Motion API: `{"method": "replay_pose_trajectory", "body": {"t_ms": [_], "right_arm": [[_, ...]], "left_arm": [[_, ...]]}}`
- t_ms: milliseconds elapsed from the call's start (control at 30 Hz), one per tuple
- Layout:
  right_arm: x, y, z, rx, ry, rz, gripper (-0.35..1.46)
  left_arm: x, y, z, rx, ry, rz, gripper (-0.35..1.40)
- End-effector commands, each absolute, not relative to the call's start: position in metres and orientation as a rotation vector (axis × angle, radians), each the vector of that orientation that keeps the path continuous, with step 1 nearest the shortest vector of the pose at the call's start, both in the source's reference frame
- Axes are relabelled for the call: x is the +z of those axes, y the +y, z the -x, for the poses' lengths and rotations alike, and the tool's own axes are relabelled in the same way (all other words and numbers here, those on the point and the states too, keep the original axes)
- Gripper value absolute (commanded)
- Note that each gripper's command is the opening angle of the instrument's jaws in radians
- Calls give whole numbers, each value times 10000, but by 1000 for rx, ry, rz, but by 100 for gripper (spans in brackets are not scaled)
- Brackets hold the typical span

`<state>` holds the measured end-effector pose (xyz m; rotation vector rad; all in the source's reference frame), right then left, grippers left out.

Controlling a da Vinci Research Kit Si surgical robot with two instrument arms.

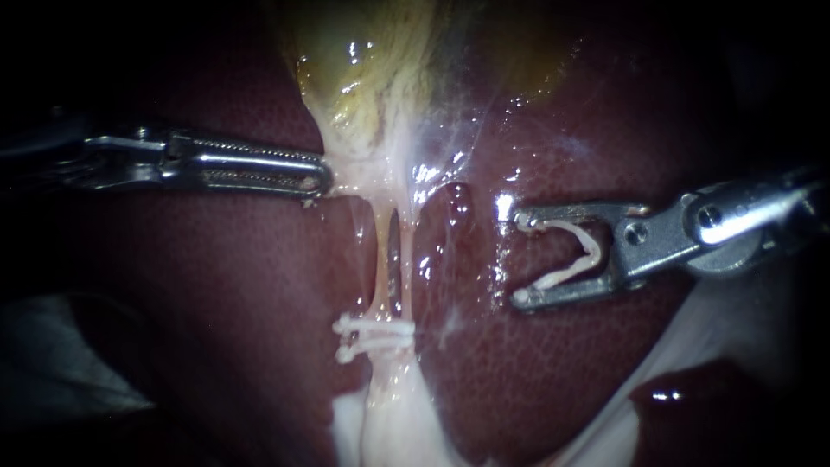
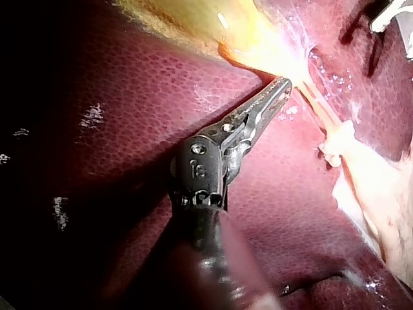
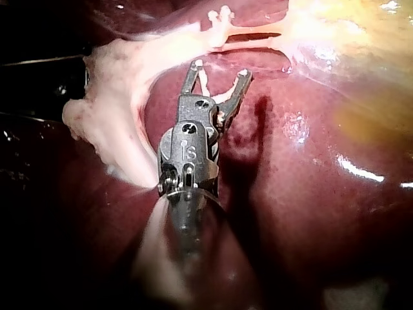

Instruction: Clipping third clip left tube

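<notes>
The left tube runs pale and thin from the gallbladder downward, with a dark slit beside it. Two white clips sit across it low down; they also show in the left wrist view and the right wrist view. My left instrument lies level, its jaws shut on pale tissue at the gallbladder's neck. My right instrument stands right of the tubes, clear of them. Its jaws are wide apart and hold an open white clip between them.
Dark red liver surrounds the tubes on both sides. Pale fatty tissue spreads below the two clips and along the lower right. A thin glistening membrane lies between the tubes and my right instrument.
</notes>
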<state>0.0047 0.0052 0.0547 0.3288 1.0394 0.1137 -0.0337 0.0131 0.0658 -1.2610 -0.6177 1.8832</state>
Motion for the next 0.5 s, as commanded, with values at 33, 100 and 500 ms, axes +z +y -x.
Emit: {"method": "replay_pose_trajectory", "body": {"t_ms": [33, 100, 500], "right_arm": [[547, 52, -48, 112, 1041, -331, 50], [547, 51, -48, 112, 1041, -331, 50], [546, 51, -50, 111, 1043, -336, 50]], "left_arm": [[653, 133, 334, 1882, -622, 1261, -35], [646, 136, 329, 1881, -629, 1261, -35], [584, 156, 282, 1837, -612, 1285, -35]]}}
